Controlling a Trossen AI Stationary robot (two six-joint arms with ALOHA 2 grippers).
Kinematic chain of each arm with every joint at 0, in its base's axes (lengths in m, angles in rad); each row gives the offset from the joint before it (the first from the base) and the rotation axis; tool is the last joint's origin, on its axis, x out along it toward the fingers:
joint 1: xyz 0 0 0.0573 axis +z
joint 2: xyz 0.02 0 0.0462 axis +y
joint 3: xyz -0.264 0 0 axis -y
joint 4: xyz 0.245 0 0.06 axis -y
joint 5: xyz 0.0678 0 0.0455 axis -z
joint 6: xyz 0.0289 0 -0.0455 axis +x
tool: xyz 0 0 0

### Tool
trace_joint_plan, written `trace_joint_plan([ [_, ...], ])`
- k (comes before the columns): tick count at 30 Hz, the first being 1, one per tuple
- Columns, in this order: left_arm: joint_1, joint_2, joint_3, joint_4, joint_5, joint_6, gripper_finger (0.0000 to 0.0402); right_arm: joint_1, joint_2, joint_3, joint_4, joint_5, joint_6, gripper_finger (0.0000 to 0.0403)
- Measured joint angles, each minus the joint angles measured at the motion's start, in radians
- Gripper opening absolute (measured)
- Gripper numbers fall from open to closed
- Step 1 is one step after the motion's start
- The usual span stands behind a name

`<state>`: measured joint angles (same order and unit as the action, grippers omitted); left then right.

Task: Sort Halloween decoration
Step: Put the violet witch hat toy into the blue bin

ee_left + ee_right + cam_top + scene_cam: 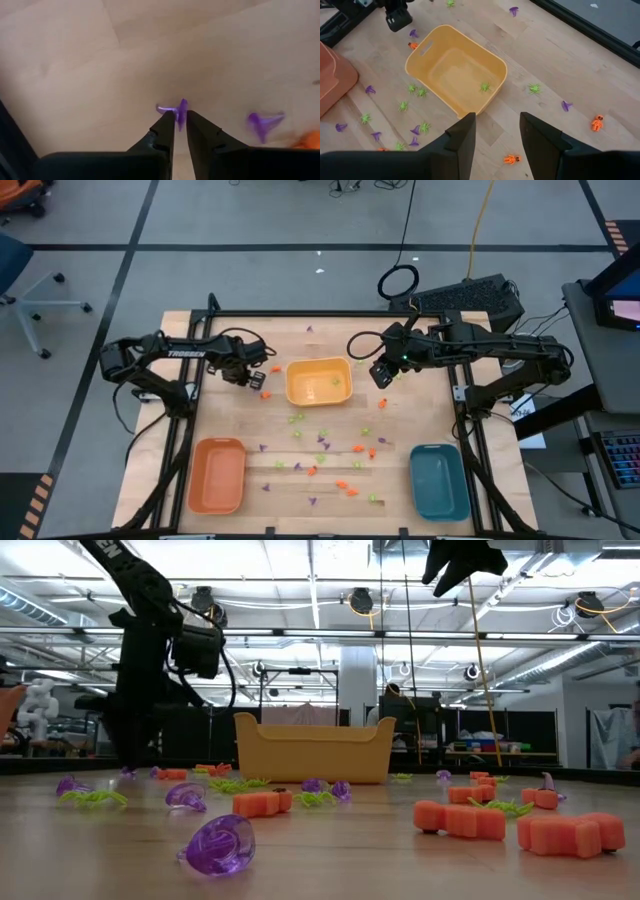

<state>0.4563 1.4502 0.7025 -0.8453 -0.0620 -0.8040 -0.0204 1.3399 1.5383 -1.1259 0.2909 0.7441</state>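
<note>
left gripper (180,125) lowered, closing on purple piece (179,110)

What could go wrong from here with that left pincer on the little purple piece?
1. The left pincer is still closing on a tiny purple piece, so it may slip out when lifted.
2. A second purple piece and an orange piece lie close by and might get knocked.
3. The yellow tray holds a green piece, so dropping purple there would mix colours.

- "TROSSEN" in white capital letters runs along the dark, slender left robot arm (186,352), seen from overhead.
- No other text, number or sign is legible.
</note>
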Motion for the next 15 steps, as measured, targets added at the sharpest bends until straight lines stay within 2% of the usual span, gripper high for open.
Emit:
trace_joint_plan([
  [7,-0.028,0.000,-0.012,-0.001,-0.026,0.000,0.0039,0.000,0.000,0.000,0.000,0.000,-0.001,0.0141],
  [12,-0.047,-0.001,-0.012,-0.001,-0.033,0.000,0.0009,0.000,0.000,0.000,0.000,0.000,-0.001,0.0141],
  [15,-0.059,-0.004,-0.012,-0.002,-0.033,0.000,0.0005,0.000,0.000,0.000,0.000,0.000,-0.001,0.0141],
])
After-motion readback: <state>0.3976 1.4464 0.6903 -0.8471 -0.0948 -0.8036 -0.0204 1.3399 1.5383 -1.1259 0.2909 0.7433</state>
